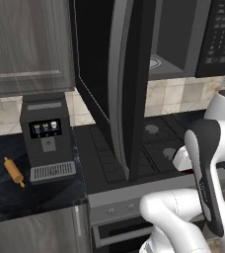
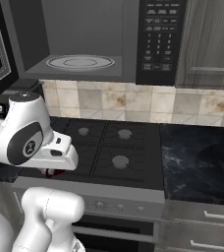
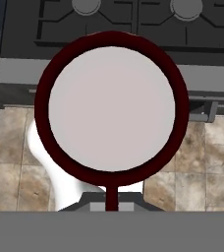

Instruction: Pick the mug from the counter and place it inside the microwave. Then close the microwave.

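- Backsplash point(image 2: 133, 104): beige stone tiles with brown mottling, behind the stovetop.
- Stovetop point(image 2: 109, 142): black gas, round burners.
- Upper cabinets point(image 1: 28, 44): grey wood grain, panelled doors.
- Lower drawers point(image 2: 202, 226): grey, bar handles.
- Floor point(image 3: 192, 162): beige-brown mottled tiles.

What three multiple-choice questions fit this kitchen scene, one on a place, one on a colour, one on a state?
1. Where does the rolling pin lie?
A. On the stovetop
B. On the counter, left of the coffee machine
C. Inside the microwave

2. What colour is the mug outside?
A. Dark red
B. Blue
C. Green

3. The microwave door is:
A. Shut
B. Open
C. Missing

Answers: B, it lies beside the machine; A, its rim is dark red; B, the turntable shows.
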### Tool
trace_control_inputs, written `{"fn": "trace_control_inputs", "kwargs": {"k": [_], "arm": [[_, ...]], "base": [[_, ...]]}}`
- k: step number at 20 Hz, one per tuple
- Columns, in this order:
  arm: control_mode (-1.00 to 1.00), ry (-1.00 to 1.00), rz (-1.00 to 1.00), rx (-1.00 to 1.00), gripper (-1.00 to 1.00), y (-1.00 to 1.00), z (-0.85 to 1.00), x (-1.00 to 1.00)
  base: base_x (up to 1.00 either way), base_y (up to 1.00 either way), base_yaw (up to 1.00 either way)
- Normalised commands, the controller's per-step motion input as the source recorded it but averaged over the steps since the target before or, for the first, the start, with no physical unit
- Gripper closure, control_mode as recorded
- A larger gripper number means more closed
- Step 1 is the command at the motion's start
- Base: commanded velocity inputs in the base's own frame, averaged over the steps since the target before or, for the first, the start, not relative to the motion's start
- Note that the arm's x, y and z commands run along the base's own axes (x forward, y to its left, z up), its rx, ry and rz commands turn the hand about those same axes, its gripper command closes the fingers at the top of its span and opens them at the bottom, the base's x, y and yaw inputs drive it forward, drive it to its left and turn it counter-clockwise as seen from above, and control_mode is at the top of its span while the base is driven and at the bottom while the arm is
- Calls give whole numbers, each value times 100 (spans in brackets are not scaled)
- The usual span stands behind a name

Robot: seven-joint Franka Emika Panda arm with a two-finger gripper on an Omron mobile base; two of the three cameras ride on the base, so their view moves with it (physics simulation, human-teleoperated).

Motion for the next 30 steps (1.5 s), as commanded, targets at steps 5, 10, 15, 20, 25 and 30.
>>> {"fn": "trace_control_inputs", "kwargs": {"k": [5, 10, 15, 20, 25, 30], "arm": [[100, 0, 0, 0, 100, 0, 0, 0], [100, 0, 0, 0, 100, 0, 0, 0], [100, 0, 0, 0, 100, 0, 0, 0], [-100, 0, 0, 0, 100, 0, 0, 0], [-100, 0, 0, 0, 100, 0, 0, 0], [-100, 0, 0, 0, 100, 0, 0, 0]], "base": [[0, 0, 0], [0, 0, 0], [0, 0, 0], [0, 0, 0], [0, 0, 0], [0, 0, 0]]}}
